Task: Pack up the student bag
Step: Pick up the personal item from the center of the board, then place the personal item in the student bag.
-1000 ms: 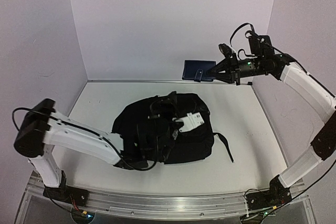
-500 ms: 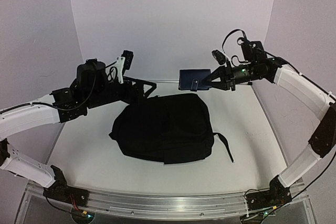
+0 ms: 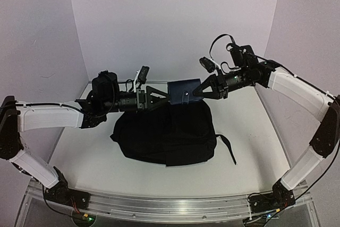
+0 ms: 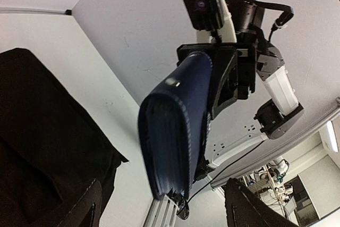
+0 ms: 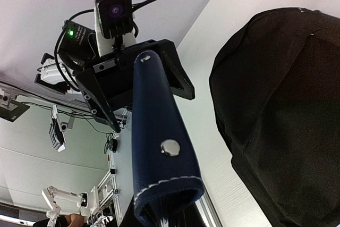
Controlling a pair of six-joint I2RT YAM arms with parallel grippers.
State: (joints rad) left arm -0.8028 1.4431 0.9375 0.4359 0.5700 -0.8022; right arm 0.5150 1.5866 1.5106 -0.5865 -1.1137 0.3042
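Observation:
The student bag (image 3: 164, 134), a large black soft backpack, lies flat mid-table; it also shows in the left wrist view (image 4: 37, 147) and in the right wrist view (image 5: 287, 120). A small dark-blue case (image 3: 183, 91) with a metal snap hangs in the air above the bag's far edge. My right gripper (image 3: 204, 90) is shut on the case's right end (image 4: 175, 126). My left gripper (image 3: 162, 98) is open, its fingers spread on either side of the case's left end (image 5: 159, 131), not pressing it. The right fingers are hidden behind the case in the right wrist view.
One bag strap (image 3: 228, 150) trails onto the white table at the right. White walls close in at the back and both sides. An aluminium rail (image 3: 170, 206) runs along the near edge.

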